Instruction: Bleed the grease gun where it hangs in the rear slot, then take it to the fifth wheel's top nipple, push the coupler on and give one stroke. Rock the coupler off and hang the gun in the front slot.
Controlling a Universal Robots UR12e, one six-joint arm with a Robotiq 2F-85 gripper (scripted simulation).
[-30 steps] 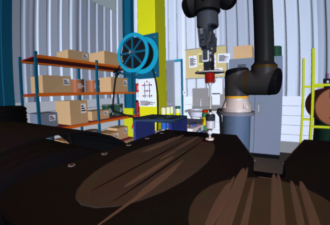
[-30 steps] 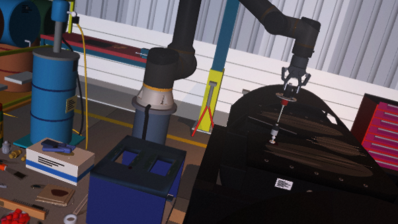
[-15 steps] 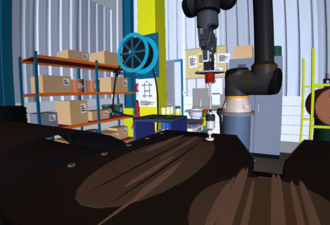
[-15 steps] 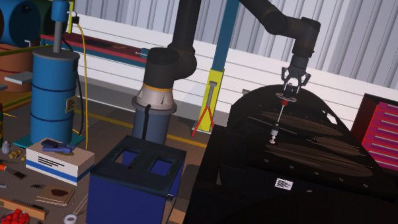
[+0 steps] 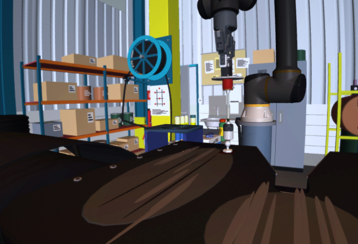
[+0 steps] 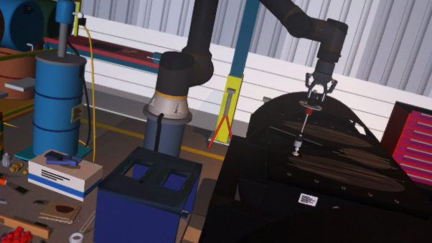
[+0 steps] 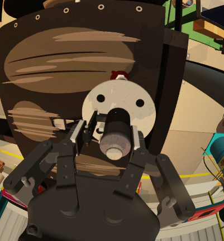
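The grease gun's coupler (image 5: 228, 142) is just above the top nipple (image 5: 227, 150) of the dark fifth wheel plate (image 5: 167, 184), at the plate's far edge. The grease gun (image 5: 227, 95) stands upright above it, with a red collar and a thin tube down to the silver coupler, and it is held by its black handle (image 7: 115, 131) in my closed gripper (image 5: 227, 59). From the wrist camera the gun's round pale flange (image 7: 119, 104) hides the tube and coupler, and only a red ring around the nipple (image 7: 119, 74) shows past it. The blue slotted rack (image 6: 150, 176) stands empty beside the plate.
The arm's pedestal (image 5: 257, 126) rises just behind the plate's far edge. A blue drum with a pump (image 6: 57, 95) stands left of the rack, with a box and small tools on the floor. Shelving with cartons (image 5: 81, 97) lines the back wall.
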